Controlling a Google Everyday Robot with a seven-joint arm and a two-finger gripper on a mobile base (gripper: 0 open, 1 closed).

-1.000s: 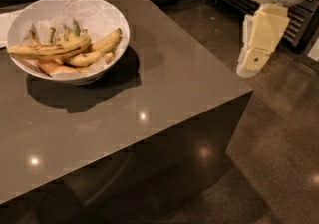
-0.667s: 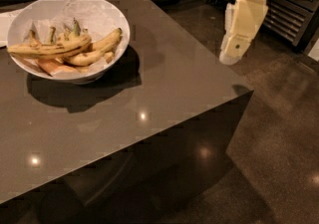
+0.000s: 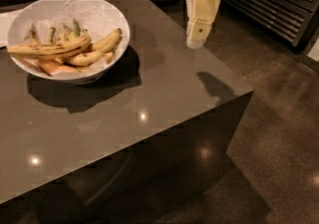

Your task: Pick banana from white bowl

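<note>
A large white bowl (image 3: 114, 24) lined with crumpled white paper sits at the back left of the dark table (image 3: 149, 93). Several yellow bananas (image 3: 75, 51) with brown spots lie in it, stems pointing up and back. My gripper (image 3: 195, 44) hangs from the top of the view, above the table's right part and well to the right of the bowl. It is empty and casts a shadow on the tabletop near the right corner.
The table's right edge and front corner (image 3: 246, 93) drop to a polished dark floor (image 3: 279, 158). A dark slatted appliance front (image 3: 279, 9) stands at the back right. A white sheet (image 3: 5, 24) lies at the far left edge behind the bowl.
My gripper has moved left, from beside the table's right edge to above the tabletop, closer to the bowl. The bowl and bananas have not moved.
</note>
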